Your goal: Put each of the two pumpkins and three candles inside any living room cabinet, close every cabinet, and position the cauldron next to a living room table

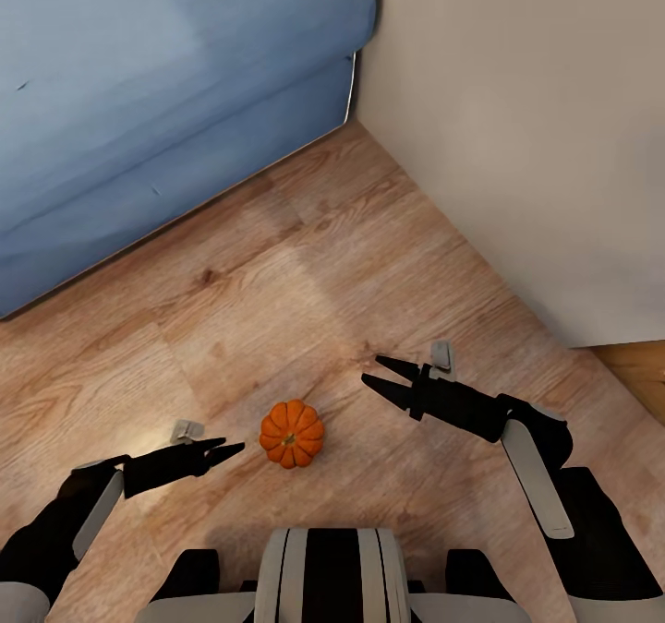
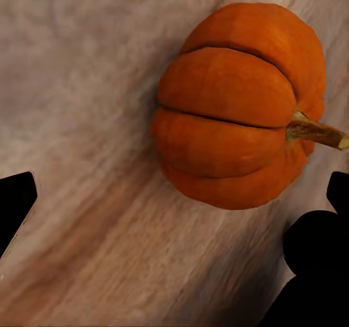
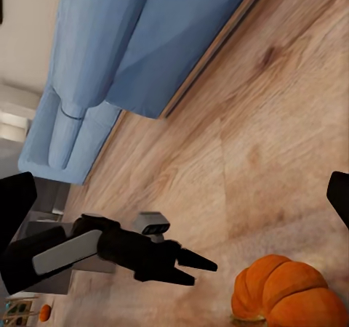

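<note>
Pumpkin [image 1: 291,434] upright on wooden floor [image 1: 277,300] between the open left claw [image 1: 222,449] and open right claw [image 1: 380,375], neither touching it.

Two black arms with pale grey forearm panels end in the left claw [image 1: 220,450] and the right claw [image 1: 380,371], each a pair of tapering, pointed black fingers with a small grey block behind them, above a trunk striped in black and light grey.
</note>
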